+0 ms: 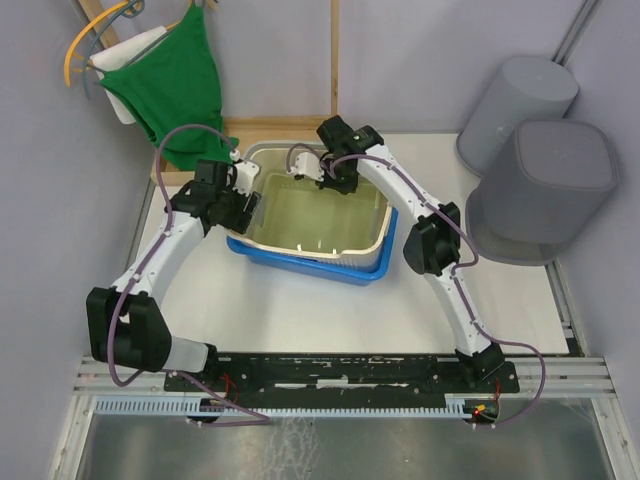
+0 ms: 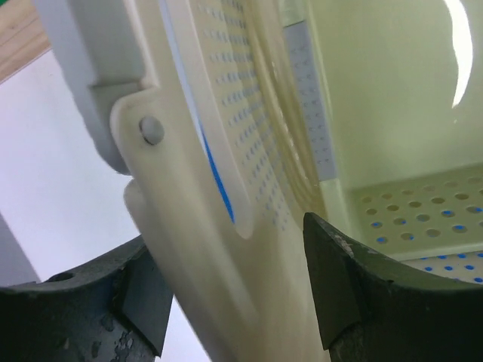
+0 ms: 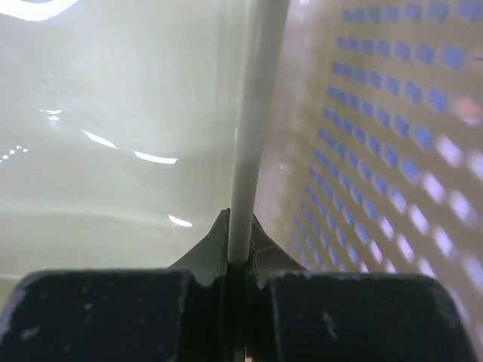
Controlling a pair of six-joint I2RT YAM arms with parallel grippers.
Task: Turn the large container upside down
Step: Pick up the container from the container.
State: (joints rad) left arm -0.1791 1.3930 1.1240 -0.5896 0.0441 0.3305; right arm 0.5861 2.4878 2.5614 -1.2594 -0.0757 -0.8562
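Bending inward, left fingers [image 2: 370,309] straddle and right fingers [image 3: 113,317] clamp the large container [image 1: 310,250] walls.

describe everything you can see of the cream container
The cream container is a rectangular, translucent plastic tub with rounded corners and perforated walls and floor. It stands upright, open side up and holding a yellow-green tub, nested in a blue tub on the table. The right gripper is shut on the thin far wall of the yellow-green tub. The left gripper has its fingers either side of the left rim.
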